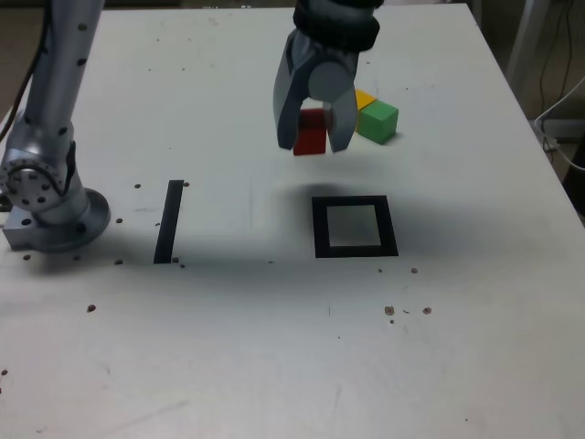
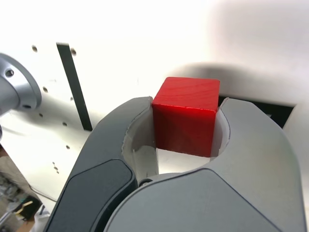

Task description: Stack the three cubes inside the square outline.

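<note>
Grips the red cube (image 2: 186, 116) in the pincer (image 1: 313, 144), with one finger pressed against each of two opposite sides. Holds the load raised above the surface (image 1: 247, 347), beyond the square outline (image 1: 321, 229) and slightly toward the exterior view's left. Presents the top and one side face of the red cube clearly in the wrist view.

Leaves the square outline unoccupied, with the white centre exposed; in the wrist view, hides most of the black border behind the red cube and a finger. Keeps the green cube (image 1: 377, 122) on the surface, beyond the square outline. Places the yellow cube (image 1: 364, 98) just beside the green cube, partly covered by the pincer in the exterior view.

Includes a straight black strip (image 1: 169, 222) on the surface, between the square outline and the rounded grey base (image 1: 57, 219) at the exterior view's left.
</note>
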